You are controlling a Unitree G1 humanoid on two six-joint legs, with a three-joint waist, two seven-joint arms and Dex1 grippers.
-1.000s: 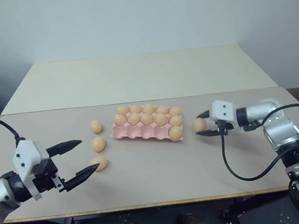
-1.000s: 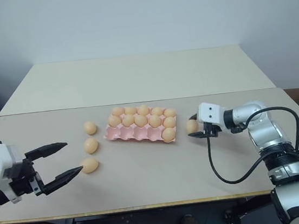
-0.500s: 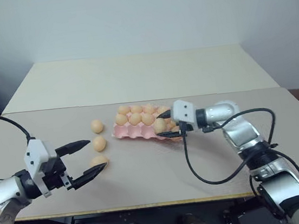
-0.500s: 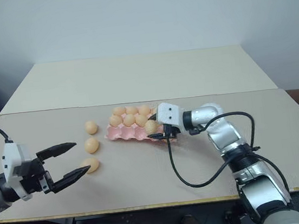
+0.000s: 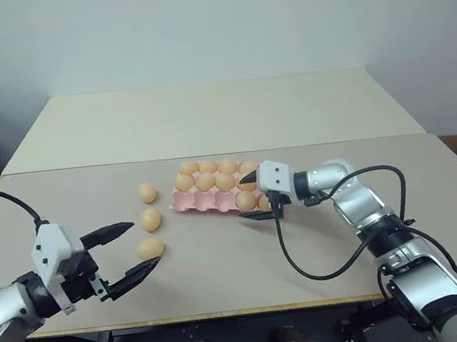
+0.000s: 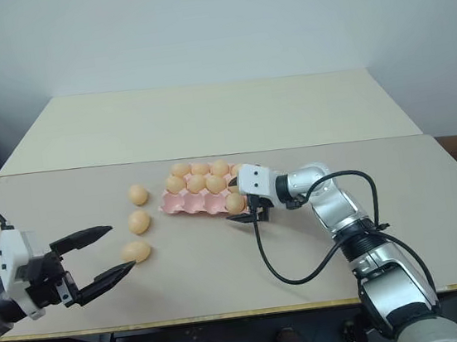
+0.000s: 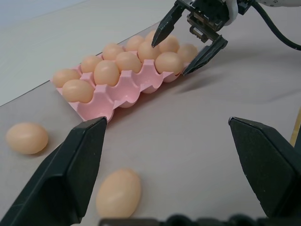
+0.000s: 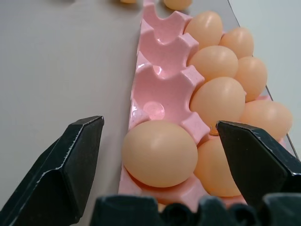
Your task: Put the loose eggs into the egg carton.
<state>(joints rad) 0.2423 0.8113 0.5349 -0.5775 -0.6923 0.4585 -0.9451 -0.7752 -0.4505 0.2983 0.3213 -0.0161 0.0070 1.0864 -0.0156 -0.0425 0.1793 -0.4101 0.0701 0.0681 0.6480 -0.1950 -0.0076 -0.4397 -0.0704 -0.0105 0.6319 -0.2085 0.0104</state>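
Note:
The pink egg carton (image 5: 192, 201) lies mid-table, its back rows full of eggs. My right gripper (image 5: 251, 196) is open at the carton's front row, its fingers on either side of an egg (image 8: 160, 153) that rests in a front cup. Further cups (image 8: 162, 84) of that row are empty. Three loose eggs (image 5: 147, 193) (image 5: 150, 220) (image 5: 150, 248) lie on the table left of the carton. My left gripper (image 6: 122, 247) is open and hovers just short of the nearest loose egg (image 7: 118, 193) without touching it.
A black cable (image 5: 308, 271) loops from my right arm over the table in front of the carton. A seam joins the grey front table (image 5: 223, 263) to a cream table (image 5: 205, 115) behind it. The front edge runs close to both arms.
My right gripper carried an egg leftward from right of the carton to its front row, then opened, leaving the egg in a cup. The left gripper stayed open, almost still.

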